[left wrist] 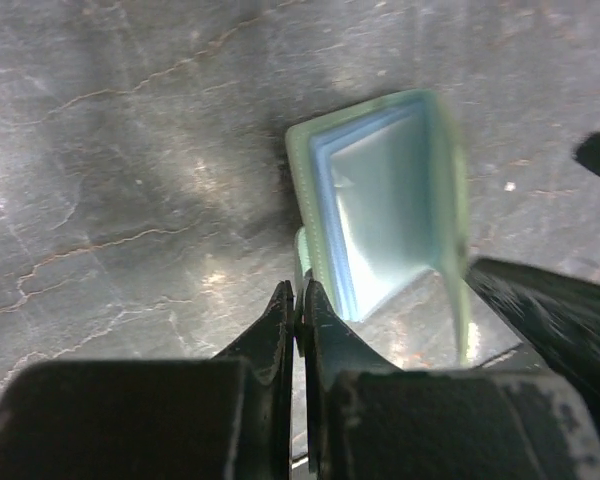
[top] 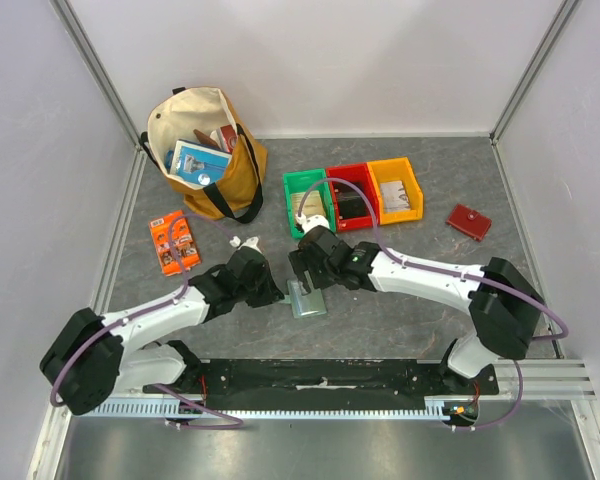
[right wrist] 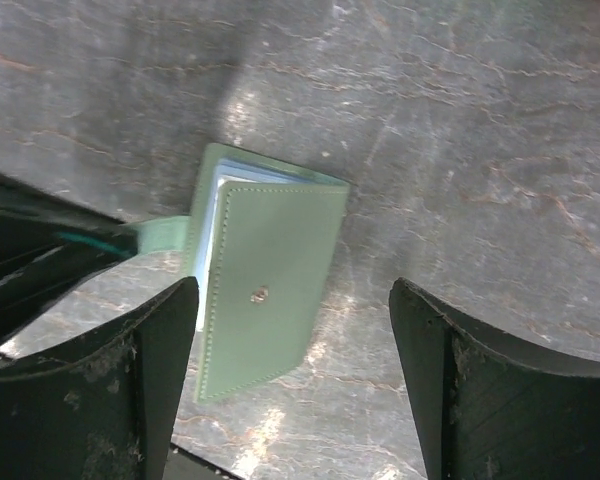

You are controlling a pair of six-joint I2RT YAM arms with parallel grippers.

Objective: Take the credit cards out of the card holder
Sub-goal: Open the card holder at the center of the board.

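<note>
The pale sage-green card holder (top: pixel 306 300) lies on the grey table between my two grippers. In the left wrist view the card holder (left wrist: pixel 380 200) stands partly open, showing light blue-green inner pockets. My left gripper (left wrist: pixel 299 295) is shut on a thin green flap at its edge. In the right wrist view the card holder (right wrist: pixel 270 290) shows its green cover with a small snap. My right gripper (right wrist: pixel 295 290) hovers over it, open and empty, its jaws wide on either side. No card shows apart from the pockets. In the top view the left gripper (top: pixel 278 296) is left of the holder and the right gripper (top: pixel 307 277) just behind it.
A tan tote bag (top: pixel 205 150) with items stands at the back left. An orange packet (top: pixel 174 243) lies left. Green (top: pixel 308 200), red (top: pixel 352 195) and yellow (top: pixel 395 188) bins stand behind the grippers. A small red wallet (top: pixel 469 221) lies right.
</note>
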